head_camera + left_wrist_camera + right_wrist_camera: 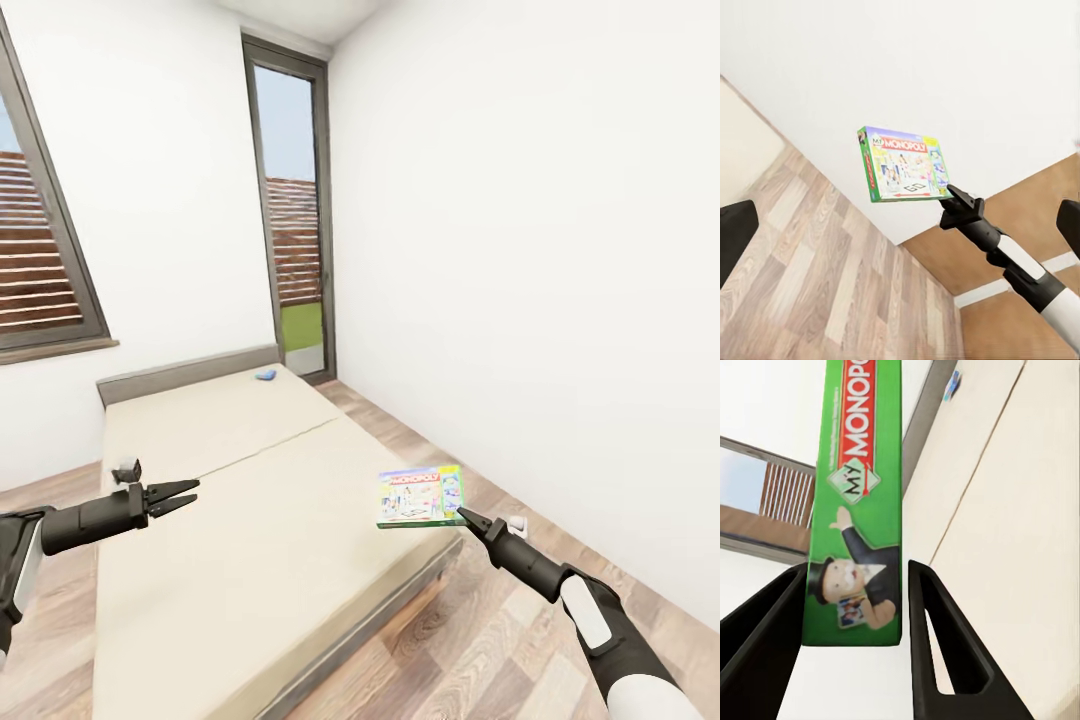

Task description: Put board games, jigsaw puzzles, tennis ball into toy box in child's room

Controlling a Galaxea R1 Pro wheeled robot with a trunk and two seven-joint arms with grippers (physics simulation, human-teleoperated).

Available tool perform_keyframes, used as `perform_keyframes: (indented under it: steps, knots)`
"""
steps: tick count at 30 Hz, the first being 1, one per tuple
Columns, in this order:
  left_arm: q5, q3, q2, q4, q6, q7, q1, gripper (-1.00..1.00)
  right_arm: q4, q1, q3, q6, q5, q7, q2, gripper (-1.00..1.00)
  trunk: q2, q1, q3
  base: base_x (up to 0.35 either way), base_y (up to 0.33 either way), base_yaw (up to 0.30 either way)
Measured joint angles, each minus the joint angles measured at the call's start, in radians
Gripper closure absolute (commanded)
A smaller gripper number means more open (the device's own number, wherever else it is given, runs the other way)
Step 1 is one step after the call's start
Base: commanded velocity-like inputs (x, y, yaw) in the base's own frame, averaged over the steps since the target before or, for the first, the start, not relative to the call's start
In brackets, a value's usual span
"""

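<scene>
- right gripper (463,515) pinches Monopoly box (420,496) by one corner, keep it level (may slip)
- left gripper (185,493) spread, empty
- blue box (266,375) on bed (240,500) next

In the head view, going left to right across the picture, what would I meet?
Window → left gripper → small blue board game near the headboard → glass door → Monopoly board game → right gripper holding it → white wall.

Black forearms, white upper-arm shells, black pointed tool (172,497) fingers, seemingly matte
</scene>
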Motion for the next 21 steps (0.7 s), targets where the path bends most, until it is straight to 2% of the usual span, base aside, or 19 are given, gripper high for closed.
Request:
perform_keyframes:
  steps: [21]
  knots:
    - [0.000,0.000,-0.002,0.000,0.000,0.002,0.000,-1.00,0.001,0.000,0.000,0.000,0.000,-0.003,0.000,1.00,0.147,-0.081,0.066,0.000,0.000,-0.278]
